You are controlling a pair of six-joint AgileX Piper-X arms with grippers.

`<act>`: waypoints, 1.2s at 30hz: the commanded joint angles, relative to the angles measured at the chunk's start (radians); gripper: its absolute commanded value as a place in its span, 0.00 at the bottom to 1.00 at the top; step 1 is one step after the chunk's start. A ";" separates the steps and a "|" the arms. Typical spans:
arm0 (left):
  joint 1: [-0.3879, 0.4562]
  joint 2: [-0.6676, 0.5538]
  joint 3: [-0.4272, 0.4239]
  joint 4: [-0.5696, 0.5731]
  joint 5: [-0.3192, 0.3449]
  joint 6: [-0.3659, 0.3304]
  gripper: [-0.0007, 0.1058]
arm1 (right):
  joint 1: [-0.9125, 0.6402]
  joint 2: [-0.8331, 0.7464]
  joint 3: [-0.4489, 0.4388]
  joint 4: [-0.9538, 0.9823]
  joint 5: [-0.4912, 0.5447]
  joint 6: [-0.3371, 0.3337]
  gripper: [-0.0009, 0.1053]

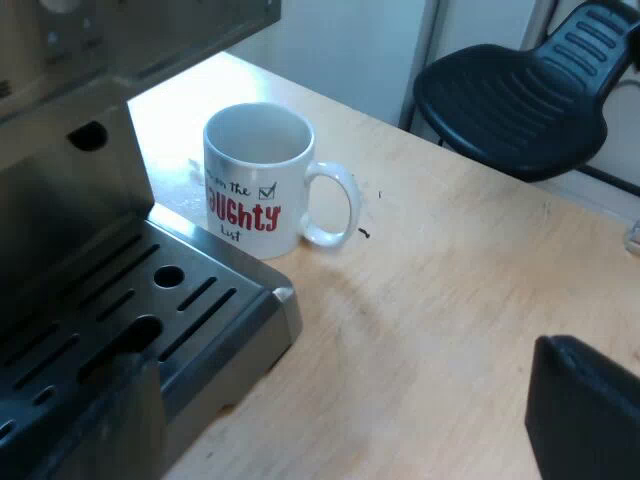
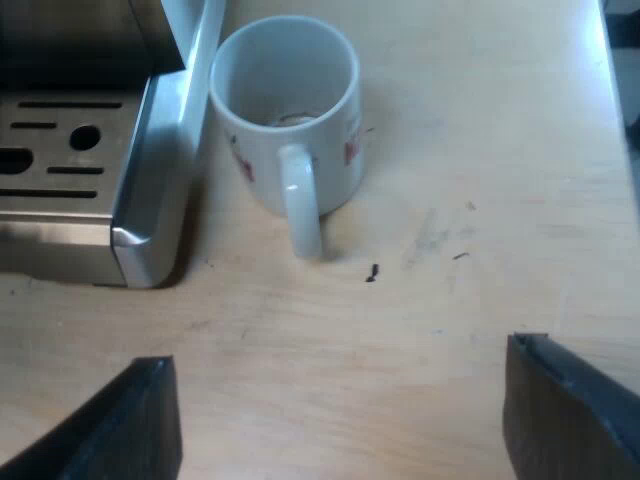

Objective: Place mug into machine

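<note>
A white mug [image 1: 258, 180] with red and black lettering stands upright on the wooden table, beside the corner of the espresso machine's metal drip tray [image 1: 225, 320]. It looks empty. My left gripper [image 1: 345, 430] is open, one finger [image 1: 110, 420] over the drip tray and the other above the bare table, well short of the mug. In the right wrist view the mug [image 2: 290, 100] turns its handle [image 2: 302, 210] toward my right gripper [image 2: 345, 430]. That gripper is open, holds nothing and hovers over the table a short way from the handle.
The slotted drip tray [image 2: 140, 200] edges the mug closely. A black office chair [image 1: 520, 90] stands beyond the table's edge. A small dark speck [image 2: 371, 273] lies on the wood [image 2: 480, 150] near the handle.
</note>
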 commanded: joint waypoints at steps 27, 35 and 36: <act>-0.077 0.139 -0.006 -0.117 -0.031 -0.013 0.80 | 0.002 0.095 0.567 -0.931 -0.104 0.019 0.64; -0.077 0.139 -0.006 -0.117 -0.031 -0.013 0.80 | 0.002 0.209 0.624 -1.093 -0.110 0.017 0.64; -0.077 0.139 -0.006 -0.117 -0.031 -0.013 0.80 | 0.002 0.233 0.623 -1.114 -0.110 0.017 0.64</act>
